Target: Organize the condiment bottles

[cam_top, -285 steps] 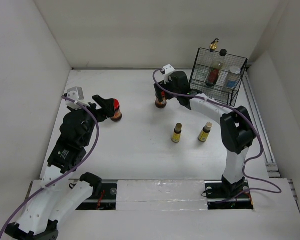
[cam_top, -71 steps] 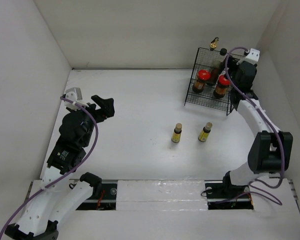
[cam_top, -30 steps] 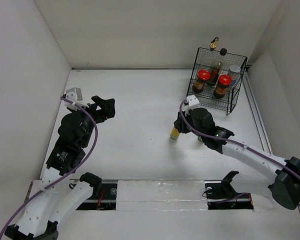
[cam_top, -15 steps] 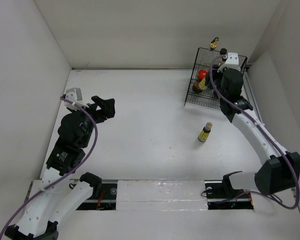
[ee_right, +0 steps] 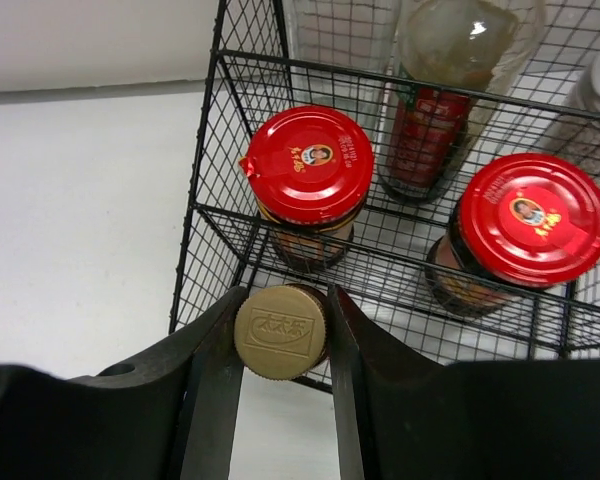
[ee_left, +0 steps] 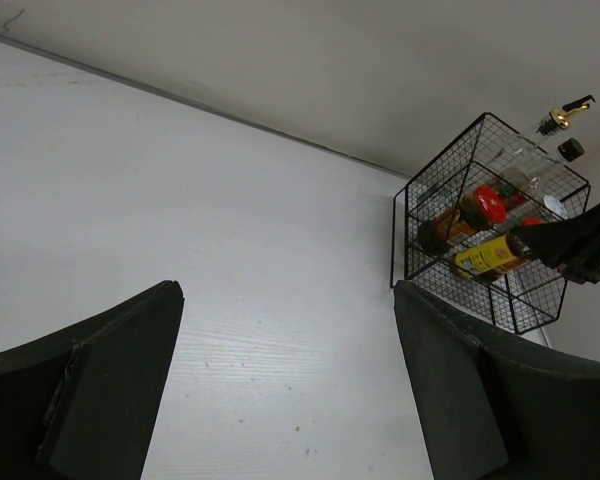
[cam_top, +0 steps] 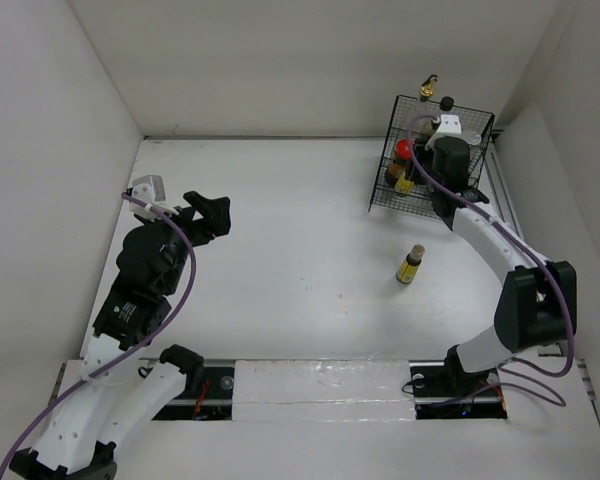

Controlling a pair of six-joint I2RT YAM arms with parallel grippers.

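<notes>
My right gripper point(ee_right: 283, 297) is shut on a small yellow bottle with a tan cap point(ee_right: 280, 332). It holds the bottle at the front left corner of the black wire basket point(ee_right: 206, 140). In the top view the right gripper point(cam_top: 410, 180) and this yellow bottle point(cam_top: 404, 186) sit against the basket point(cam_top: 380, 195). Inside stand two red-capped jars point(ee_right: 307, 160) point(ee_right: 533, 215) and a clear bottle with a red label point(ee_right: 435, 110). A gold-spouted bottle point(ee_left: 565, 110) rises at the back. A second yellow bottle point(cam_top: 411, 265) stands upright on the table. My left gripper point(cam_top: 212, 208) point(ee_left: 285, 295) is open and holds nothing, far to the left.
The basket stands in the back right corner close to the white walls point(cam_top: 540, 90). A rail point(cam_top: 515, 250) runs along the table's right edge. The right arm stretches from its base point(cam_top: 460, 375) up to the basket, passing right of the standing yellow bottle.
The right gripper picked one yellow bottle from mid-table and carried it to the basket, then shifted slightly left and forward at the basket's front. The left arm has not moved.
</notes>
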